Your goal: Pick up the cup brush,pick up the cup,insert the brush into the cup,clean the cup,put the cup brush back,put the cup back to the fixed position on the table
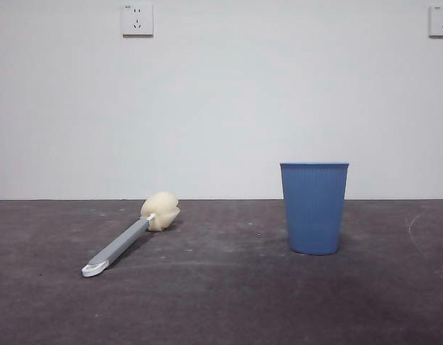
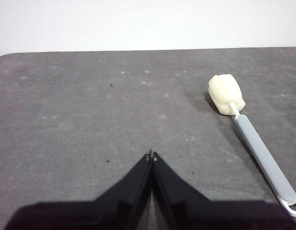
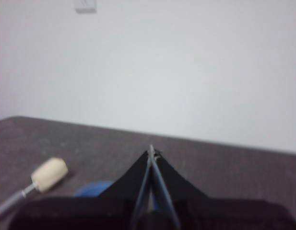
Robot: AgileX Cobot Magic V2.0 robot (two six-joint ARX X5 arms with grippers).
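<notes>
The cup brush (image 1: pixel 131 233) lies flat on the table (image 1: pixel 221 302) at the left, its cream sponge head toward the wall and its white looped end toward the front. The blue ribbed cup (image 1: pixel 314 207) stands upright at the right. No arm shows in the front view. The left wrist view has the cup brush (image 2: pixel 253 136) off to one side of my left gripper (image 2: pixel 151 154), which is shut and holds nothing. My right gripper (image 3: pixel 151 151) is shut and empty above the table, with the cup's rim (image 3: pixel 92 189) partly hidden behind its jaws and the brush head (image 3: pixel 49 174) beyond.
A white wall rises behind the table, with a power socket (image 1: pixel 137 19) high at the left and another (image 1: pixel 440 21) at the right edge. The table's far edge meets the wall just behind the brush and cup.
</notes>
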